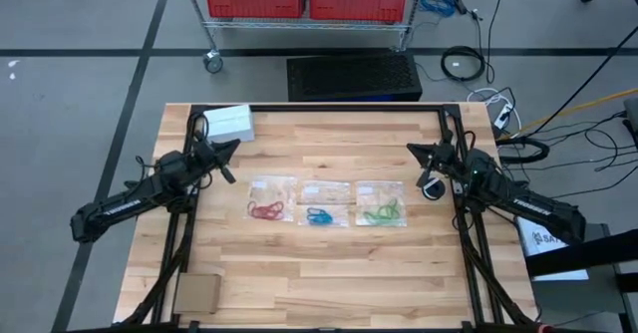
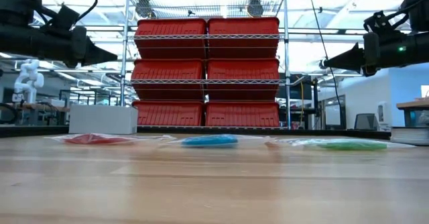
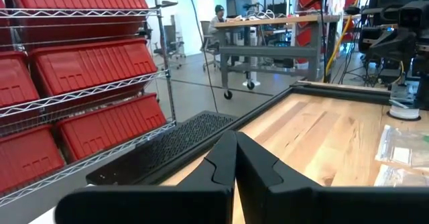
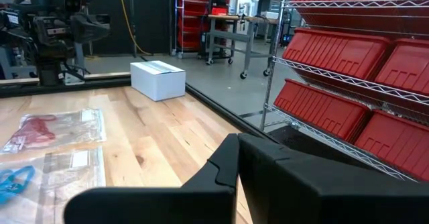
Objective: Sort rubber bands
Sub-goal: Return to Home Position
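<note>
Jaws together on both arms, holding nothing. The left gripper (image 1: 229,151) hangs over the left edge of the table (image 1: 329,273), near the white box (image 1: 228,124). The right gripper (image 1: 416,153) hangs over the right edge. Both point inward and are well apart from the work.

The rubber bands lie mid-table in a row of three clear bags (image 1: 326,191), one colour to a bag: red bands (image 1: 265,210) on the left, blue bands (image 1: 319,216) in the middle, green bands (image 1: 382,213) on the right. Whether each zip seam is fully pressed shut I cannot tell from these views.

The sorting looks done, so little is at risk. The main hazard would be an arm swinging low on its way home, the left clipping the box or the right catching the dark ring (image 1: 431,189) just beside it. An unsealed bag nudged that way could spill its bands.
</note>
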